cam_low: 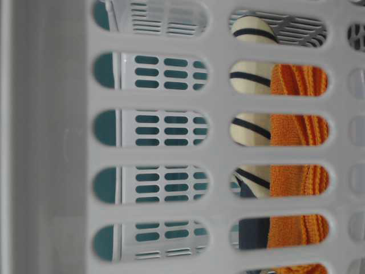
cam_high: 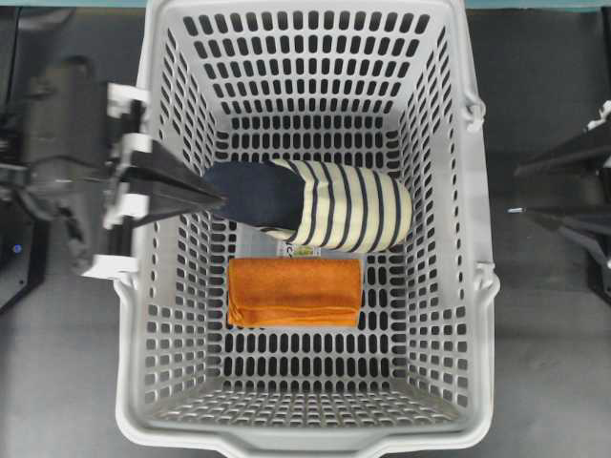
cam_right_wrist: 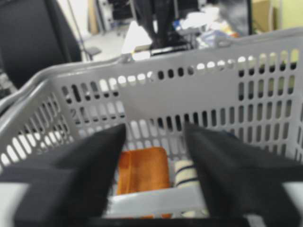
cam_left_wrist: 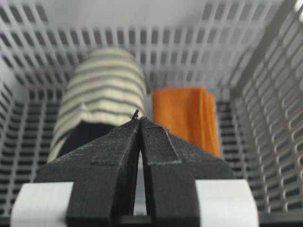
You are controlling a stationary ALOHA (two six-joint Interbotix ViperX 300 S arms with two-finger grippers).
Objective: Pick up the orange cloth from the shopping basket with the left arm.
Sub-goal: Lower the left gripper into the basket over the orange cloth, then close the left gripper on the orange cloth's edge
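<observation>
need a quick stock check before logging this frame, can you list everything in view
basket: one, light grey, slotted, fills the middle of the overhead view
slipper: one, navy and cream striped, on the basket floor
cloth: one, orange, folded, on the basket floor beside the slipper
label: one, pale, mostly hidden between slipper and cloth
left pincer: one, black, shut, tip over the slipper's navy end
right pincer: one, black, open, outside the basket's right wall

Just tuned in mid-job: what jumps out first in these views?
The bright orange cloth lies folded flat on the floor of the grey shopping basket, right beside a navy and cream striped slipper. The left gripper, shut and empty, pokes over the basket's left wall toward the slipper's navy end, not yet at the cloth.
</observation>
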